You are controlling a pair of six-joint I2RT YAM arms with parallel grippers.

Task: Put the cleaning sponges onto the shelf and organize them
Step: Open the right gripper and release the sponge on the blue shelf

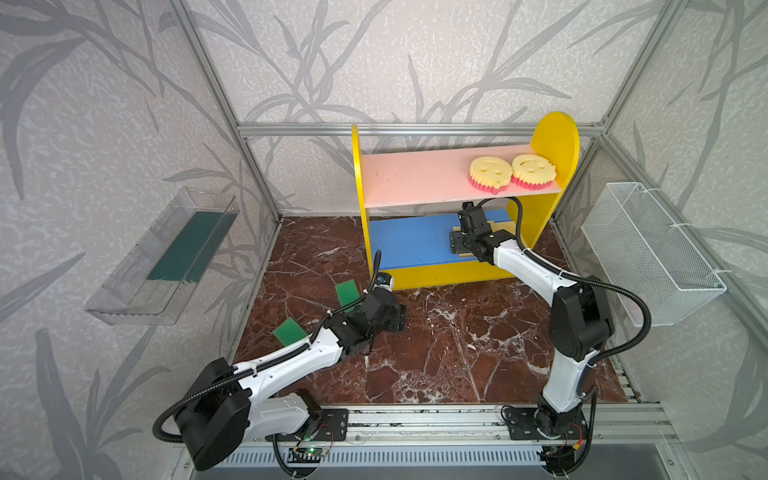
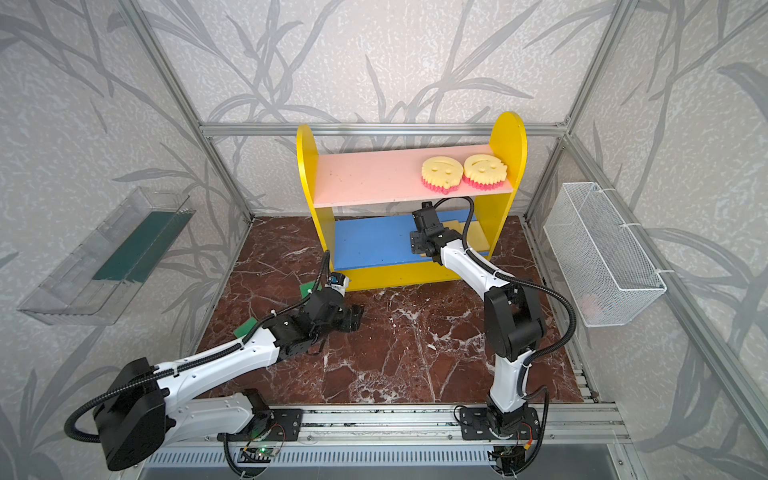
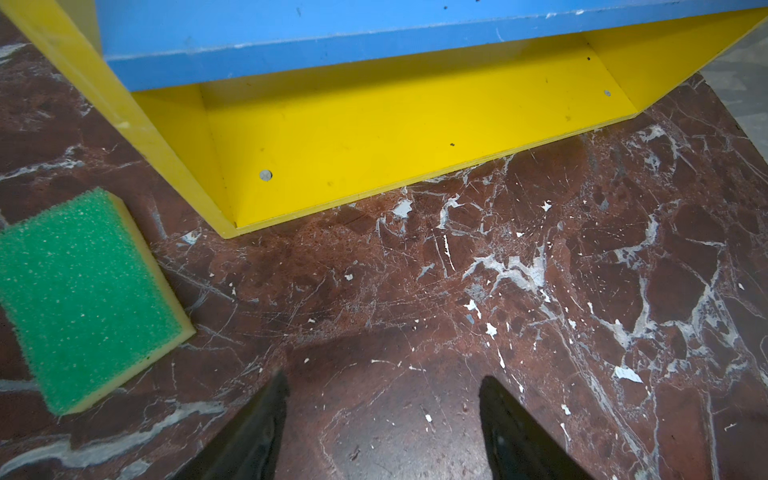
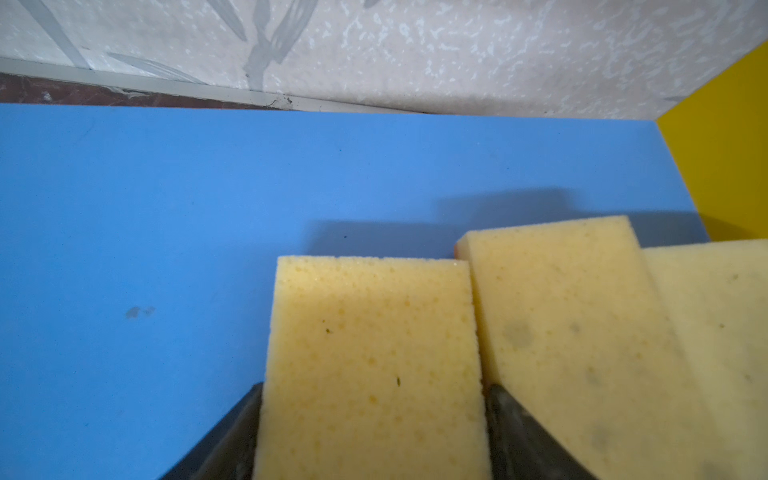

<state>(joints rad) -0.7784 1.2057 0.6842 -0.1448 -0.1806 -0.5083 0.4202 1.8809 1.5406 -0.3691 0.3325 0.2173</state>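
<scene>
the pale yellow sponge is lying on the blue board of the shelf: light, squashy foam, likely best pinched across its sides. the right gripper is straddling it; gripping or loose, cannot tell. the left gripper is gaping empty near 1 green sponge; the pink board is crowding overhead.

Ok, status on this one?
Left gripper open, empty. Right gripper straddling pale sponge on blue board, grip unclear. Two green sponges on tabletop. Nothing blocking.
</scene>
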